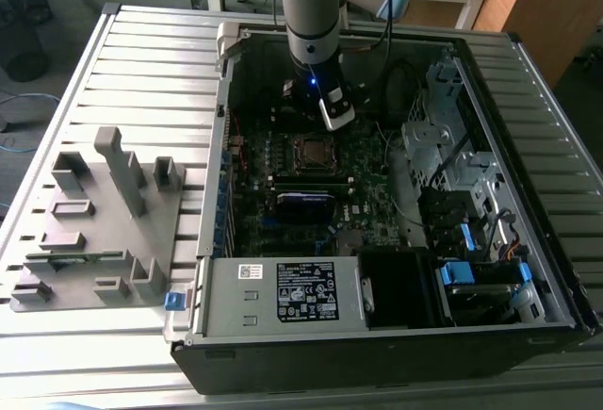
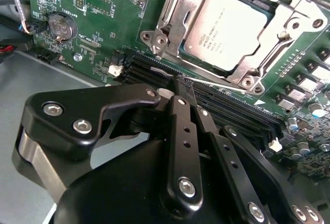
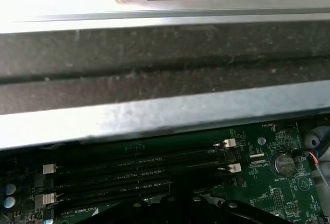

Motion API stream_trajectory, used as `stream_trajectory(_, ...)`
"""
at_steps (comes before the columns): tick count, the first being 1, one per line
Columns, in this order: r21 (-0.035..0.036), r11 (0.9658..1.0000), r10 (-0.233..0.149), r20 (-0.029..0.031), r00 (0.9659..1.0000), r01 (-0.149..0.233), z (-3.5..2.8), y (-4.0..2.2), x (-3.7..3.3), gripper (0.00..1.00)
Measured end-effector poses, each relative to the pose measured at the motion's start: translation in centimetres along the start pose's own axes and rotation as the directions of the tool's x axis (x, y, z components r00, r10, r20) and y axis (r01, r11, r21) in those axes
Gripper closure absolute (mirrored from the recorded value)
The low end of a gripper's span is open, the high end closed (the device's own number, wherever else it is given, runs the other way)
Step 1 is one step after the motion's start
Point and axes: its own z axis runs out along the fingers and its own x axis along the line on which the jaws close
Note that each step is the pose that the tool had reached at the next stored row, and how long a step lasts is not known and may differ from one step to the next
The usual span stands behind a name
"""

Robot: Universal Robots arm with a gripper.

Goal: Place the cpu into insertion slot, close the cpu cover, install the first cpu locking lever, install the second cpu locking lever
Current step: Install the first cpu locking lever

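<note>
1. Gripper (image 2: pixel 183 82) in the second wrist view has its black fingertips (image 2: pixel 179 91) drawn together into one narrow point; that point sits at a thin locking lever (image 2: pixel 221 84); whether it pinches the wire or only presses it, I cannot tell.
2. That lever runs along the edge of the cpu cover (image 2: pixel 172 13); the silvery frame lies flat over the cpu (image 2: pixel 227 26), whose dull grey top shows through the open middle.
3. Seen in the exterior view, the insertion slot (image 1: pixel 309 151) lies upper middle of the frame, just below the arm (image 1: pixel 311 5).
4. Around it spreads the green circuit board (image 2: pixel 98 7); long black memory slots (image 2: pixel 242 113) run just beside the lever; a round coin cell (image 2: pixel 59 26) sits well apart.
5. The board lies in an open computer case (image 1: pixel 377 353); the case rests on a slatted table (image 1: pixel 151 61); a grey fixture rack (image 1: pixel 104 212) stands at the exterior view's left.
</note>
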Motion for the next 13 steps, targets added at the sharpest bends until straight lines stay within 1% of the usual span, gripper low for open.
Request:
stream_trajectory(6,-0.0006,1.0,-0.002,0.0041,1.0,0.002,0.29,-0.13,0.18,0.89)
stream_trajectory(13,-0.0034,1.0,-0.002,0.0087,1.0,0.002,0.39,-0.47,0.16,0.89)
